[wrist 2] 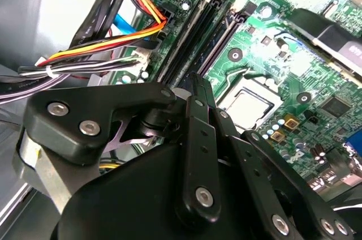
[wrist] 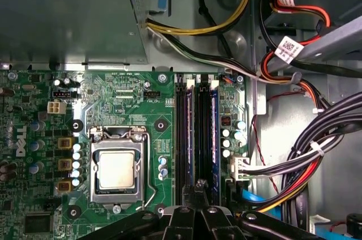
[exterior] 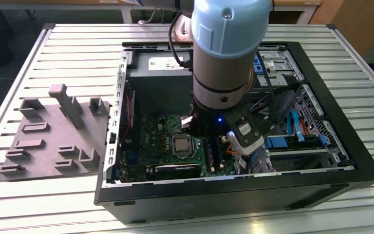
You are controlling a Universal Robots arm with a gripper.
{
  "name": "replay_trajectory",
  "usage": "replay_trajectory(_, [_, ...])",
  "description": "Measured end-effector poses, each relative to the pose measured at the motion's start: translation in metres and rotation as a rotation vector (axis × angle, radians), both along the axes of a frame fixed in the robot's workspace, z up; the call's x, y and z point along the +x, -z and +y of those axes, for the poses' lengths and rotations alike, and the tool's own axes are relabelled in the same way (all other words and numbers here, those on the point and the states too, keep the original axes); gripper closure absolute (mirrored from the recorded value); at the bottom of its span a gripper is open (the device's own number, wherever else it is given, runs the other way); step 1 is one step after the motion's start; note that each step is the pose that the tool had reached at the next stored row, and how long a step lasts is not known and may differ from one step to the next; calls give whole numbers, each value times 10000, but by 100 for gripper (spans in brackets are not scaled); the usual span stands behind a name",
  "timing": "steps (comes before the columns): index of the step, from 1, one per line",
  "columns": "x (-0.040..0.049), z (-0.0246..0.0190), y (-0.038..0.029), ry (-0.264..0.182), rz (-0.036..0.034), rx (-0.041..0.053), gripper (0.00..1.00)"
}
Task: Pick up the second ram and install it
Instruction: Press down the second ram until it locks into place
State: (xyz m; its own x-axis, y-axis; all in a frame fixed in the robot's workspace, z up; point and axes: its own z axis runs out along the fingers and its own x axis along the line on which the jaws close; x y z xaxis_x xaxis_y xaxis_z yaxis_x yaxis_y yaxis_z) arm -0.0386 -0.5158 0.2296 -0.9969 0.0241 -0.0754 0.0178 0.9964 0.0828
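My gripper (wrist: pixel 199 185) is down inside the open computer case (exterior: pixel 343 161), above the green motherboard (wrist: pixel 130 95). Its black fingers (wrist 2: pixel 195 90) are pressed together at the tips, and nothing shows between them. The tips sit right over the parallel dark memory slots (wrist: pixel 198 132), beside the silver processor (wrist: pixel 116 170). In both wrist views, long dark strips fill two of these slots (wrist 2: pixel 195 30). I cannot tell whether one of them is the second ram. In the exterior view the black gripper body covers the fingers.
A grey plastic tray (exterior: pixel 50 141) with upright posts lies on the slatted table at the exterior view's left. Bundles of black, red and yellow cables (wrist: pixel 317 155) run close beside the slots. The power supply box (wrist: pixel 68 13) and the case walls hem in the board.
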Motion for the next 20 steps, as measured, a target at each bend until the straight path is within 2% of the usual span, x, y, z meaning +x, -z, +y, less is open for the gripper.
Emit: replay_trajectory(20, [0,-99,0,0,0,-11,89])
